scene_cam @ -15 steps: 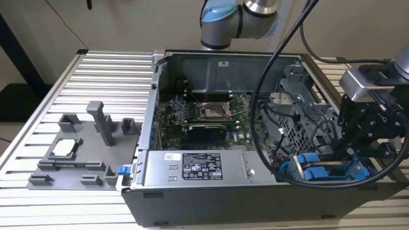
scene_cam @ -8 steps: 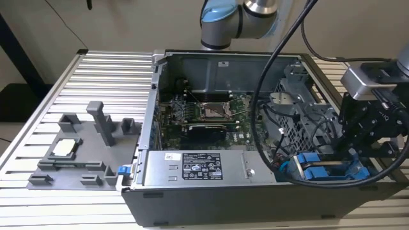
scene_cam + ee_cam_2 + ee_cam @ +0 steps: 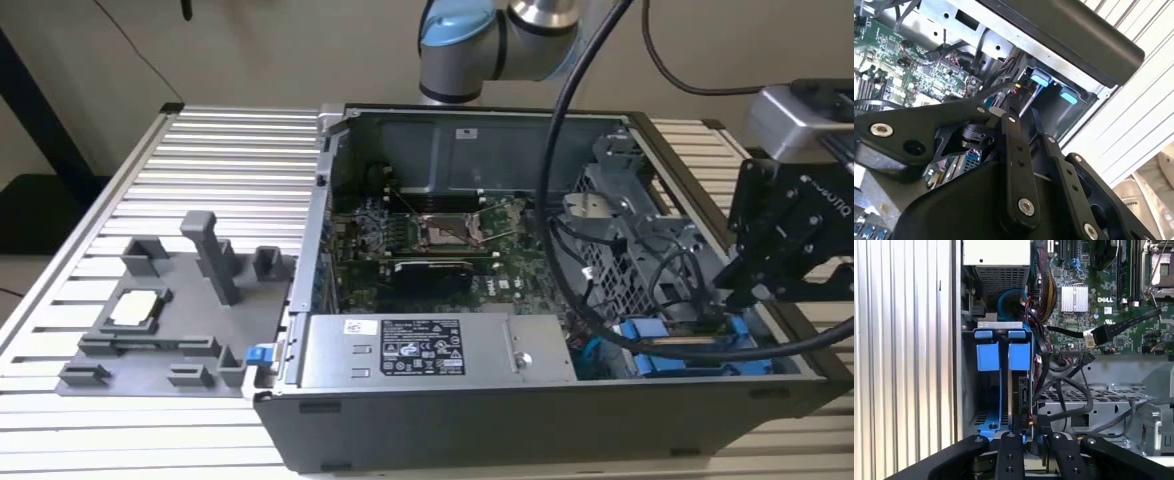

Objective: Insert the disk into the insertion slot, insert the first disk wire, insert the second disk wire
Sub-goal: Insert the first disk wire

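Exterior view first. An open grey metal computer case (image 3: 467, 440) is seen lying on a ribbed silver aluminium table (image 3: 200, 150), its green motherboard (image 3: 441, 240) exposed. At the exterior view's left, a grey plastic fixture (image 3: 160, 330) is set on the table, well apart from the work. The blue-and-silver robot arm (image 3: 494, 40) is caught at the upper middle of the frame. The black claw (image 3: 741, 290) is lowered into the case's near corner at the exterior view's right, with a thick black cable (image 3: 574, 120) draped across the case beside it.

Over to the first wrist view. The disk (image 3: 1019, 357), a flat drive clipped in a bright blue plastic frame, is found standing edge-on in the drive bay, already seated in its slot. An empty blue plastic carrier (image 3: 988, 357) is parked just beside it, between the disk and the case wall. The claw (image 3: 1031, 436) is held right at the disk's exposed edge, where a small black cable connector (image 3: 1034, 418) is seen just beside the drive. Whether that connector is plugged in cannot be told. The claw is part open; whether it has hold of anything cannot be told either.

Second wrist view now. The claw (image 3: 1011, 112) is pointed into the same bay, and the disk's blue tab (image 3: 1039, 79) is seen just beyond it, with the other carrier's tab (image 3: 1069, 96) nearer the case wall.
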